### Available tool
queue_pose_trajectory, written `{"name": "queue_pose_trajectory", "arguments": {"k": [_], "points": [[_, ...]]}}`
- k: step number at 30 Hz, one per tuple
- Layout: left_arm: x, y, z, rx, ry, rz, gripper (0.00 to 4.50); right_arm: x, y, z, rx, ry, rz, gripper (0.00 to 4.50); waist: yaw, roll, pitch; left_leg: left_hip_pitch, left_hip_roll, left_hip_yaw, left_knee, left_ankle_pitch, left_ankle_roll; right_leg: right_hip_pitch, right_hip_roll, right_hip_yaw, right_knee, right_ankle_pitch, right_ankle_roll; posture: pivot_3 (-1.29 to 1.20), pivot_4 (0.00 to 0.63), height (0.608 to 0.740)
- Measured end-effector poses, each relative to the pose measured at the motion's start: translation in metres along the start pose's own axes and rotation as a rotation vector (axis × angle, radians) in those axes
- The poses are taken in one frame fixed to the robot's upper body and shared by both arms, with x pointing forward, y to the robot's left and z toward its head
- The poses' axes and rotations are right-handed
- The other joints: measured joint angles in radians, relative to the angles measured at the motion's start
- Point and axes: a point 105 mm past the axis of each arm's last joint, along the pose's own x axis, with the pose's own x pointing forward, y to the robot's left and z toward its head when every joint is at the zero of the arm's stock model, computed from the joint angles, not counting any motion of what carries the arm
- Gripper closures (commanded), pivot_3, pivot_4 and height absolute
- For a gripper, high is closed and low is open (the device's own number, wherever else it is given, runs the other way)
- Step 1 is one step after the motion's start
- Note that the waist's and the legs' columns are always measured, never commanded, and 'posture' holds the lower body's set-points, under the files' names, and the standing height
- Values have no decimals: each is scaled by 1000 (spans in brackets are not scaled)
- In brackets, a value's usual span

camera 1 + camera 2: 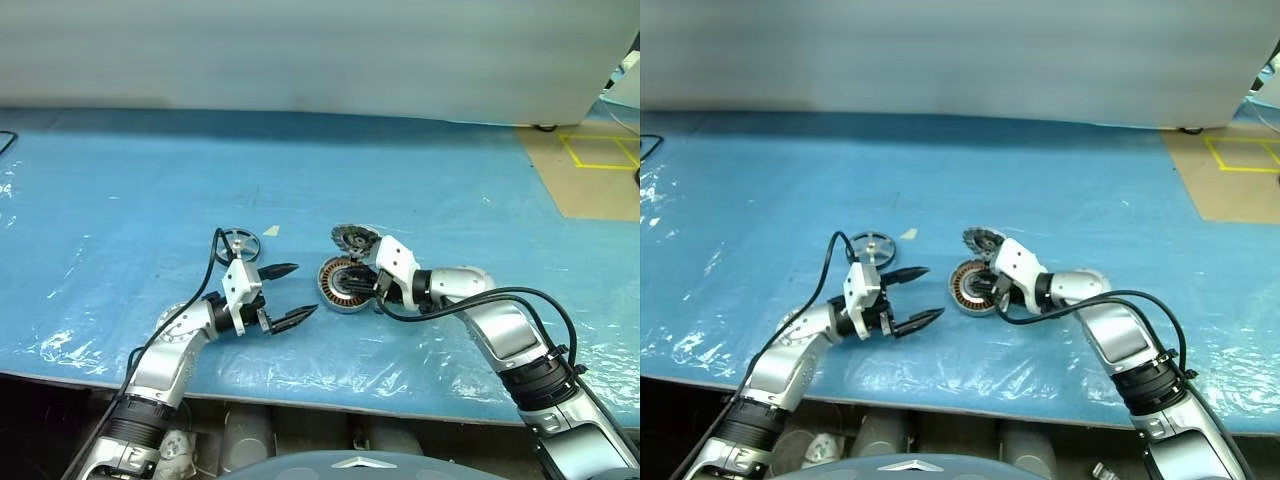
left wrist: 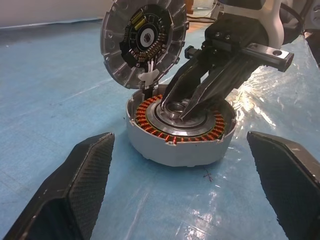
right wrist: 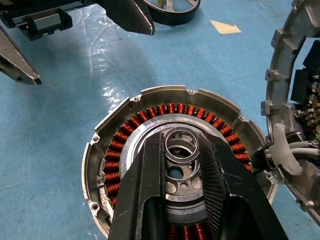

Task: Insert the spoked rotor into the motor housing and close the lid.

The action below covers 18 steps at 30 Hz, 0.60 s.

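On the blue-covered table (image 1: 1060, 180), the right gripper (image 1: 992, 287) reaches into the motor housing (image 1: 965, 279), while the spoked rotor (image 1: 873, 246) lies beside the open-fingered left gripper (image 1: 919, 296).

Blue plastic-covered table (image 1: 120, 180), small pale scrap (image 1: 271, 231) lying on it, brown patch (image 1: 590, 185) with yellow tape lines (image 1: 600, 150)

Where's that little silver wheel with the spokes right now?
The spoked rotor lies flat on the blue table cover, left of the motor housing and just beyond the open left gripper.
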Motion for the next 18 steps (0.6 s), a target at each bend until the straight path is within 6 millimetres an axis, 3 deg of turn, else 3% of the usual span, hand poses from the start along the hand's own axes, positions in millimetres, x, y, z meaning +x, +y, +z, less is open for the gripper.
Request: {"name": "queue_pose_trajectory", "arguments": {"k": [18], "points": [[2,-1,0,-1,-2,-7,0,-6,-3,-4,46,8,-12,3913,1,0,0,0,0,0,1,0,0,0,0,0,0,0,0,0,150,740]]}}
